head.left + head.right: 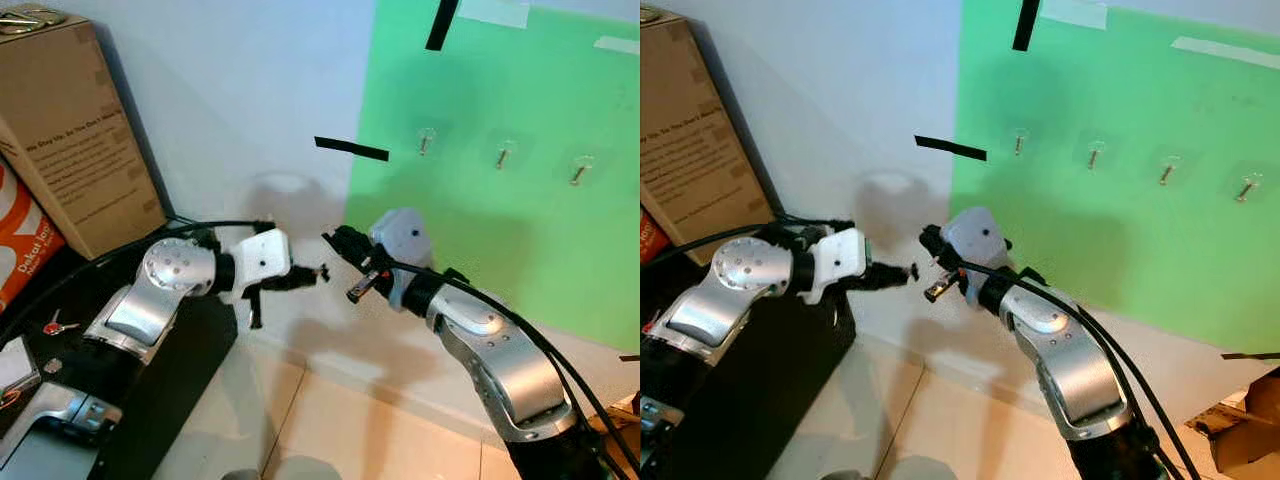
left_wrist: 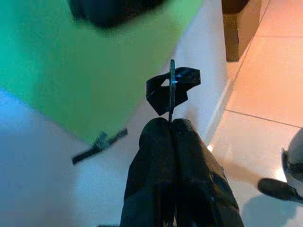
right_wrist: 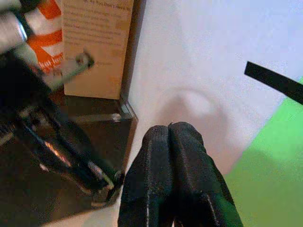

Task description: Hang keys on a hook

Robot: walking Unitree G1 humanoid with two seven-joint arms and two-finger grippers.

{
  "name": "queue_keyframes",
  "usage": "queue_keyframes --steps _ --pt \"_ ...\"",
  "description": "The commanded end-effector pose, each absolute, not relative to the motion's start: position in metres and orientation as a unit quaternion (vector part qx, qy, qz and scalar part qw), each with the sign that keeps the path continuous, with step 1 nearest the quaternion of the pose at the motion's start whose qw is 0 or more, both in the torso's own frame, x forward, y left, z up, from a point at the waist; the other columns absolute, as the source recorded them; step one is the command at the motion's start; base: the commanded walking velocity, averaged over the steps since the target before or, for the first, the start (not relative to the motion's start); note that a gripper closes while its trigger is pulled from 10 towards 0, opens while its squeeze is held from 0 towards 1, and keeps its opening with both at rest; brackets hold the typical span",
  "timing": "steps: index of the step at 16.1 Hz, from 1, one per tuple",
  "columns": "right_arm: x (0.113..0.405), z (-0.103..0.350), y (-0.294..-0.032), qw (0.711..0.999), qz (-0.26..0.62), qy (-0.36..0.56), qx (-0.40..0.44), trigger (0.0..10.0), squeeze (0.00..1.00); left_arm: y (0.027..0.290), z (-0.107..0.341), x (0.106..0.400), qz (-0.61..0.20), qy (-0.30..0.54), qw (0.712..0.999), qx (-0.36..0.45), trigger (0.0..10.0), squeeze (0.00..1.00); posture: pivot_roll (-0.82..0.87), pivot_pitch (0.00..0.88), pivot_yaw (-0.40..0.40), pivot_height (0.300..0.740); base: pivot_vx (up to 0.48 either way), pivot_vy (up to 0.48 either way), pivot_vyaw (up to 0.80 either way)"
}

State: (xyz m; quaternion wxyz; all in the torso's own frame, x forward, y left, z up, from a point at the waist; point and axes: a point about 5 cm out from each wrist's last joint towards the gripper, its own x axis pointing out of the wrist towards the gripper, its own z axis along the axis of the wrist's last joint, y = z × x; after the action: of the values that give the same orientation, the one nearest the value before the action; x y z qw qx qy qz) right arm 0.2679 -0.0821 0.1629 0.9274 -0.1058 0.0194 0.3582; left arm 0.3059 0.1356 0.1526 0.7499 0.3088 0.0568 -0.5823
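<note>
Your left gripper [image 1: 300, 277] pinches the key [image 2: 171, 90] thinly by its edge, well short of the hooks [image 1: 425, 142]; your right gripper [image 1: 335, 241] is closed, empty; a jolt could twist it loose

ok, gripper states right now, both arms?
Left gripper: jaws shut on a thin dark flat key with a black tag, held edge-on.
Right gripper: jaws shut, nothing seen between them.
</note>
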Motion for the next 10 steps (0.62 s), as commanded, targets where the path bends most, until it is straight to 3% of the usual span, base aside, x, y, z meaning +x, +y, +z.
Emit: queue_keyframes --steps 1,10 --pt "0.2714 0.1623 -0.083 0.928 0.352 0.023 -0.115 10.0 0.0 0.1308 0.1653 0.3069 -0.588 0.032 0.741 0.323 0.0 0.0 -0.01 0.0 -0.048 0.74 0.0 0.0 0.0" --pt "0.2694 0.1563 -0.0828 0.92 0.365 0.035 -0.136 10.0 0.0 0.1259 0.1711 0.312 -0.578 0.015 0.749 0.324 0.0 0.0 -0.02 0.0 -0.049 0.74 0.0 0.0 0.0"
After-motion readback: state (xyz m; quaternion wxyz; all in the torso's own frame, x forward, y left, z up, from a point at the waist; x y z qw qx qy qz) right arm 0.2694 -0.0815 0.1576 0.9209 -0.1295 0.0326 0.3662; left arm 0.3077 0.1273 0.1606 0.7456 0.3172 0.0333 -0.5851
